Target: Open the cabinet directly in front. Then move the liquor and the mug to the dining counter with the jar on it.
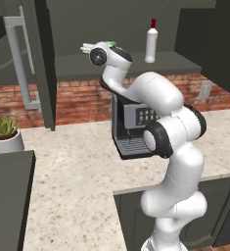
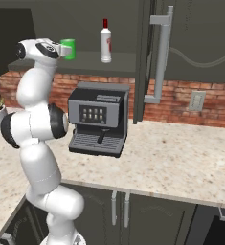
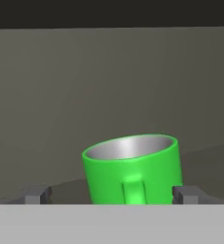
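1. Left base view: cabinet (image 1: 38,63) doors are swung open, so step one looks done. Liquor (image 1: 151,40) stands upright on the cabinet shelf (image 1: 72,64), right of the arm. Gripper (image 1: 88,48) is up at shelf height, reaching in; a sliver of green mug (image 1: 113,44) shows just behind the wrist. Coffee machine (image 1: 131,130) and a potted plant (image 1: 6,133) sit on the tabletop (image 1: 77,171) below.

2. Right base view: open door (image 2: 147,57) with its bar handle (image 2: 162,60) hangs at right. Mug (image 2: 68,49) sits on the shelf, right at the gripper (image 2: 62,49); liquor (image 2: 106,42) stands well apart to its right, untouched. Whether the fingers touch the mug, can't tell from here.

3. Hand view: mug (image 3: 132,169) dead ahead, handle facing the camera, sitting between the two fingertips (image 3: 35,194). Gripper (image 3: 111,195) jaws are spread wide, one on each side of the mug, not clamped on it. Mug appears tilted, likely just camera roll.

4. Status: cabinet open; mug lined up for a grasp, not yet held; liquor not started. Left: close on the mug, carry it to the dining counter with the jar, then return for the liquor.
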